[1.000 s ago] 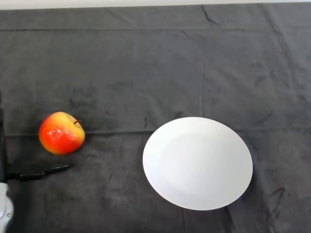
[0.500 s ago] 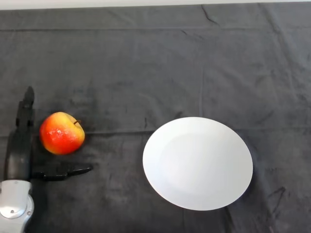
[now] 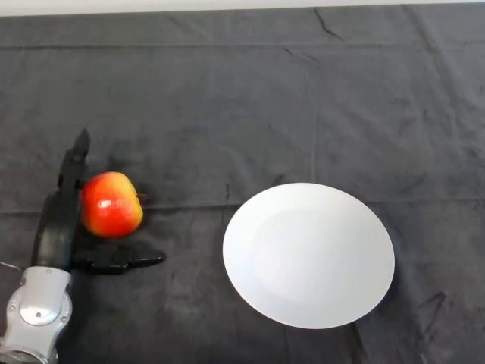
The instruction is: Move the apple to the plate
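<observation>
A red and yellow apple (image 3: 112,205) sits on the dark cloth at the left. A white plate (image 3: 308,254) lies to its right, with a stretch of cloth between them. My left hand (image 3: 59,227) is at the apple's left side. Its fingers (image 3: 73,171) reach up along the apple's left edge and touch it. Its thumb (image 3: 125,260) lies out flat just below the apple. The fingers are straight, so the hand is open around the apple, not closed on it.
The dark cloth (image 3: 242,98) covers the whole table and has creases and folds. My silver-grey forearm (image 3: 34,315) comes in from the lower left corner.
My hand has come in from the lower left and moved right against the apple. The apple has shifted a little to the right. The plate has not moved.
</observation>
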Action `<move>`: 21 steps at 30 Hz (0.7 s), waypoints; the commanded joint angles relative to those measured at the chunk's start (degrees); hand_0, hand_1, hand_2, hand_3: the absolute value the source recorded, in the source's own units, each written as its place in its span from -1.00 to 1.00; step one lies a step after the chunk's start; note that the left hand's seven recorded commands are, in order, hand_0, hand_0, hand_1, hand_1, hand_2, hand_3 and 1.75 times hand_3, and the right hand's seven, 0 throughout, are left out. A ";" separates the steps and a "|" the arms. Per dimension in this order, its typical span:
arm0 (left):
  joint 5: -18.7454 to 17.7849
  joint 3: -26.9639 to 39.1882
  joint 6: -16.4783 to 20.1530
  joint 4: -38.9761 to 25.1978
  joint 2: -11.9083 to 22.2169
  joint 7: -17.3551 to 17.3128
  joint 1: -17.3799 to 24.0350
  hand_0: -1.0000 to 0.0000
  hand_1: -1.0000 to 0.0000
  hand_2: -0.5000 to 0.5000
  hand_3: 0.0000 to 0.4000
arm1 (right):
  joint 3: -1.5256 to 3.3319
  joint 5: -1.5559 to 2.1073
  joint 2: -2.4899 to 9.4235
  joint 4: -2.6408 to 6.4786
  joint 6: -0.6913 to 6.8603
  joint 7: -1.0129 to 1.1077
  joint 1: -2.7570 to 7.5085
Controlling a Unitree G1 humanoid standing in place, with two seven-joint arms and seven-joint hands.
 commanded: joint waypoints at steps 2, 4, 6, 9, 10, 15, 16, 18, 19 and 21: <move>2.08 -1.65 2.09 0.48 0.38 -0.98 0.11 -1.00 -0.87 -0.06 1.00 | -0.42 0.05 -1.23 -0.59 -0.48 -0.44 -0.39; 2.17 -1.73 2.37 0.52 0.44 -1.11 0.06 -1.00 -0.87 -0.06 1.00 | -0.42 0.05 -1.23 -0.59 -0.49 -0.45 -0.39; 2.26 -1.78 2.57 0.54 0.51 -1.19 0.07 -1.00 -0.87 -0.06 1.00 | -0.42 0.05 -1.23 -0.59 -0.49 -0.45 -0.39; 2.28 -1.77 2.89 0.54 0.66 -1.37 -0.01 -1.00 -0.87 -0.06 1.00 | -0.42 0.05 -1.23 -0.59 -0.49 -0.45 -0.39; 2.27 -1.75 3.02 0.51 0.72 -1.43 -0.07 -1.00 -0.87 -0.06 1.00 | -0.42 0.05 -1.23 -0.59 -0.50 -0.46 -0.39; 2.20 -1.54 3.39 0.18 1.14 -1.52 -0.35 -1.00 -0.88 -0.06 1.00 | -0.42 0.05 -1.23 -0.60 -0.50 -0.46 -0.39; 2.19 -1.48 3.44 0.02 1.26 -1.46 -0.43 -1.00 -0.89 -0.05 1.00 | -0.42 0.05 -1.23 -0.60 -0.51 -0.46 -0.39; 2.21 -1.36 3.48 -0.40 1.50 -1.21 -0.62 -1.00 -0.90 -0.05 1.00 | -0.42 0.05 -1.23 -0.60 -0.51 -0.47 -0.39; 2.24 -1.29 3.43 -0.69 1.67 -1.00 -0.68 -1.00 -0.91 -0.05 1.00 | -0.42 0.05 -1.23 -0.60 -0.51 -0.47 -0.39; 2.35 -1.16 3.13 -1.34 2.04 -0.43 -0.68 -1.00 -0.91 -0.05 1.00 | -0.42 0.05 -1.23 -0.60 -0.51 -0.47 -0.39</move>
